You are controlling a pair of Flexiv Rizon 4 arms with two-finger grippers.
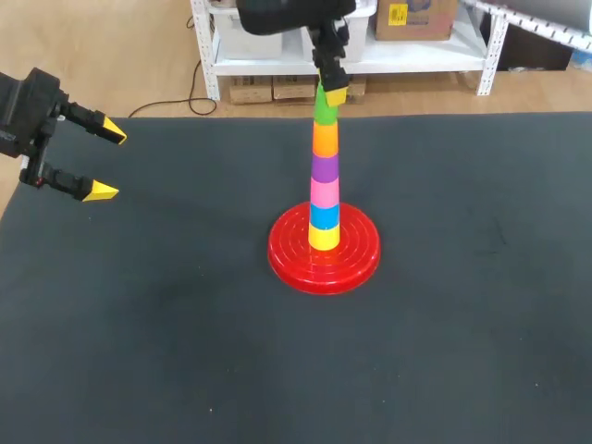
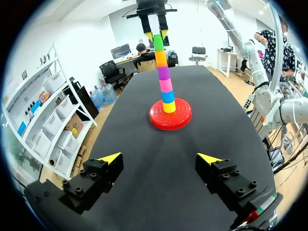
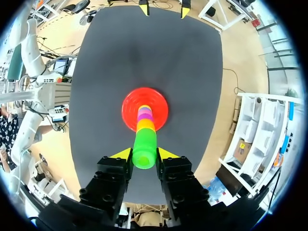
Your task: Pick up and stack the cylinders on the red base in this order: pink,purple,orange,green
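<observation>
A red base (image 1: pixel 361 264) at the table's middle carries a tall stack, from the bottom up: yellow (image 1: pixel 324 237), blue (image 1: pixel 324 215), pink (image 1: pixel 325 192), purple (image 1: pixel 325 167), orange (image 1: pixel 325 139) and a green cylinder (image 1: pixel 325 111) on top. My right gripper (image 1: pixel 330 92) hangs straight above the stack. In the right wrist view its fingers press the green cylinder (image 3: pixel 144 149) from both sides, so the right gripper (image 3: pixel 144 154) is shut on it. My left gripper (image 1: pixel 109 163) stands open at the table's far left, holding nothing, well away from the base (image 2: pixel 180 115).
The dark mat (image 1: pixel 462 351) covers the whole table, with nothing else lying on it. The stack is the only tall thing between the two arms.
</observation>
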